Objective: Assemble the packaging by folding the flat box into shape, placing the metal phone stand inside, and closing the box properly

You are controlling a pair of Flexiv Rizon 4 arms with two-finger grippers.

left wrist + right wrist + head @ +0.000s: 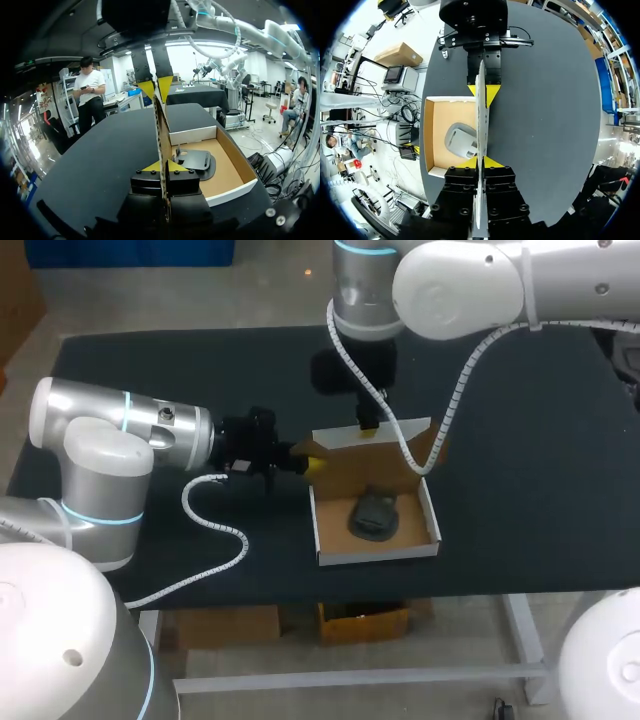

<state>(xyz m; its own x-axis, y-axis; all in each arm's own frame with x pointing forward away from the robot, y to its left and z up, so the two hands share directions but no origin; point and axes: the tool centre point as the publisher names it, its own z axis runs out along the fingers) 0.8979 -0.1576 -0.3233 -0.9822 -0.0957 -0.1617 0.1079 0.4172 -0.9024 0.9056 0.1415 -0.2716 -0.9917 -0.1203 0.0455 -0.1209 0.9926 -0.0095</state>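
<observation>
The white cardboard box (375, 553) lies open mid-table with the dark metal phone stand (375, 515) inside. Its lid flap (350, 465) stands upright along the far side. My left gripper (310, 462) is shut on the flap's left end, and my right gripper (368, 430) is shut on its top edge from above. In the left wrist view the flap (161, 125) runs edge-on between my left gripper (163, 166) and the right gripper (156, 89), with the stand (197, 161) beside it. The right wrist view shows the flap (481, 115) in my right gripper (481, 162), facing the left gripper (482, 91), with the stand (461, 141) in the tray.
The black table (530, 470) has open surface to the right of the box and behind it. The right arm's coiled cable (410, 455) hangs across the lid's right part. The left arm's cable (215, 530) loops over the table left of the box. The table's front edge lies close to the box.
</observation>
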